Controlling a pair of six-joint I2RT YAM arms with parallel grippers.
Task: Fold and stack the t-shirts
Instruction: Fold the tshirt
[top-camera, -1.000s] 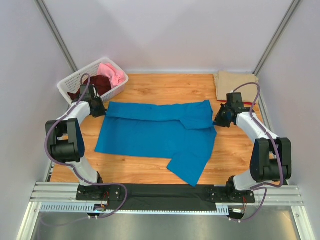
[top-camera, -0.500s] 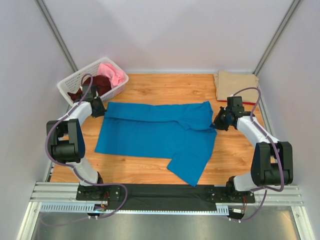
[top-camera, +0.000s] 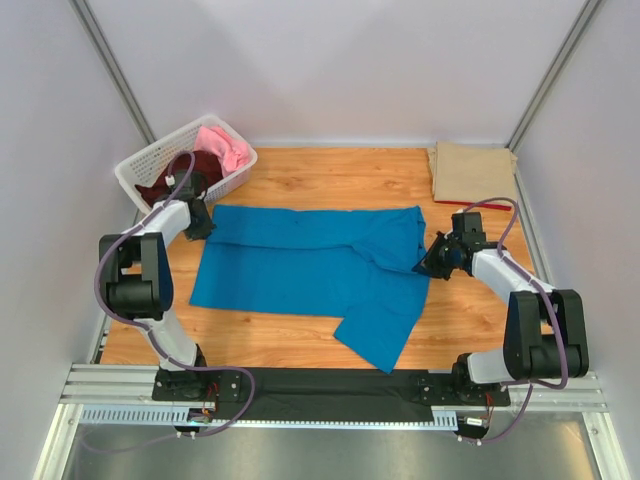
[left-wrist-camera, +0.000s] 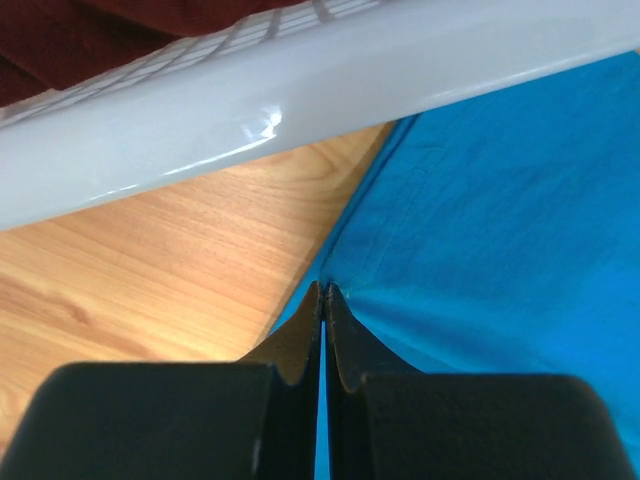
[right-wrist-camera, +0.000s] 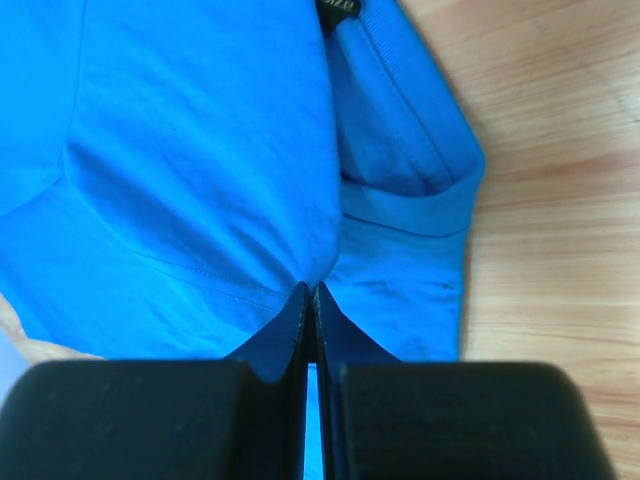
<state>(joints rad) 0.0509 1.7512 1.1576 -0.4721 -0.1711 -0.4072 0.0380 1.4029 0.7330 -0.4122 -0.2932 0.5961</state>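
The blue t-shirt lies spread on the bench. The left fingers and right fingers are each pinched tight on an opposite edge — likely to carry a fold across evenly.

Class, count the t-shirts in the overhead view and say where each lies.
5: blue shirt spread mid-table; tan shirt folded far right, red shirt peeking from beneath it; pink shirt and maroon shirt in the basket, which may hide more.
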